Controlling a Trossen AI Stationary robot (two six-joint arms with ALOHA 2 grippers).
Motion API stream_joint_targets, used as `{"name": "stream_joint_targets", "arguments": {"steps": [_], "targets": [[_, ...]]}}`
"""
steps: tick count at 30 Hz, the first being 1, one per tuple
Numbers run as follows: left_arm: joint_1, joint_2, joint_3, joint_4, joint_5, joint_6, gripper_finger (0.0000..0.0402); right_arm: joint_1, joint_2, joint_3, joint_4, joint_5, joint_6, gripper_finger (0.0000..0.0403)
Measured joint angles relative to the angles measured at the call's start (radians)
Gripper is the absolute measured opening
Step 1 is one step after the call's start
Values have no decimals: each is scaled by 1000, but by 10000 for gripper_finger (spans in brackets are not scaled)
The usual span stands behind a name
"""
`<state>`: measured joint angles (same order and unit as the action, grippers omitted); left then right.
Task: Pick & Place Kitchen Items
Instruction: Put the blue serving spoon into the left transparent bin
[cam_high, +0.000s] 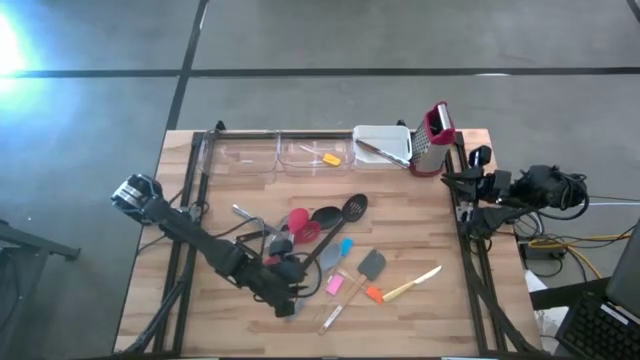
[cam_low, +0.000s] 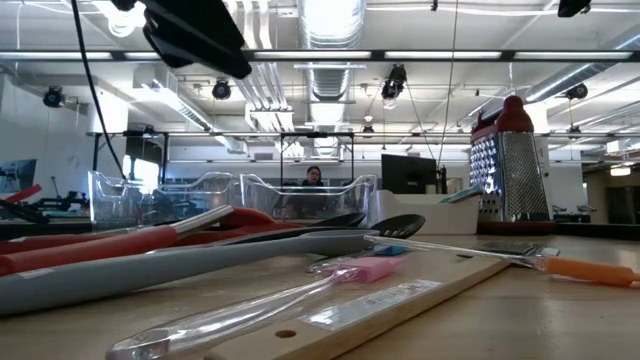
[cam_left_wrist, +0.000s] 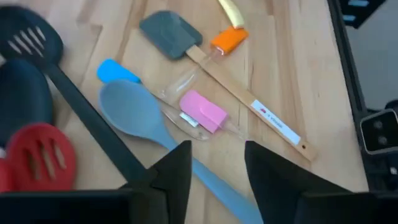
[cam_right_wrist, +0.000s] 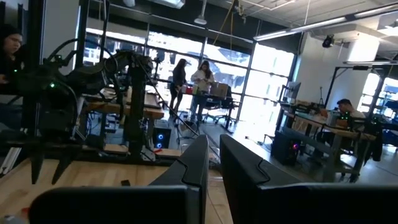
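High view. The left gripper (cam_high: 287, 300) hangs low over the utensil heap on the counter (cam_high: 420, 320), at its near-left edge, beside the blue spoon (cam_high: 333, 262). The right gripper (cam_high: 462, 185) waits at the counter's right edge near the box grater (cam_high: 432, 137). The utensils lie crowded and overlapping; a descent here could, in the inspector's judgement, catch two handles at once or drag a neighbour out of the pile.

Low view. Handles run nearly flat across the counter, several crossing. A clear-handled scraper with a pink head (cam_low: 368, 268) lies among them; flat, thin handles may slip from a shallow pinch.

Left wrist view. The left gripper's fingers (cam_left_wrist: 177, 171) are spread apart with nothing between them. The blue spoon's handle passes right by one fingertip, its bowl pointing away from the gripper, long axis diagonal. The pink scraper (cam_left_wrist: 203, 112) lies near the spoon, beside a wooden-handled grey spatula (cam_left_wrist: 169, 34). Closing off-centre risks grazing the pink scraper.

Right wrist view. The right gripper's fingers (cam_right_wrist: 194, 165) stand almost pressed together, empty, facing the room.
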<state>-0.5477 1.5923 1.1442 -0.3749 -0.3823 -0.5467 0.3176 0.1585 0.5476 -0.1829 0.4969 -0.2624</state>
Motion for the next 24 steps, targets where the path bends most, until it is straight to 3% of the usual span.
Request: {"name": "stream_joint_targets", "arguments": {"steps": [10,24], "targets": [[39,123,-1,26,25,-128,161,0,0,0,0,0,0,34],[109,223,-1,70,29,-442,161,0,0,0,0,0,0,34]]}}
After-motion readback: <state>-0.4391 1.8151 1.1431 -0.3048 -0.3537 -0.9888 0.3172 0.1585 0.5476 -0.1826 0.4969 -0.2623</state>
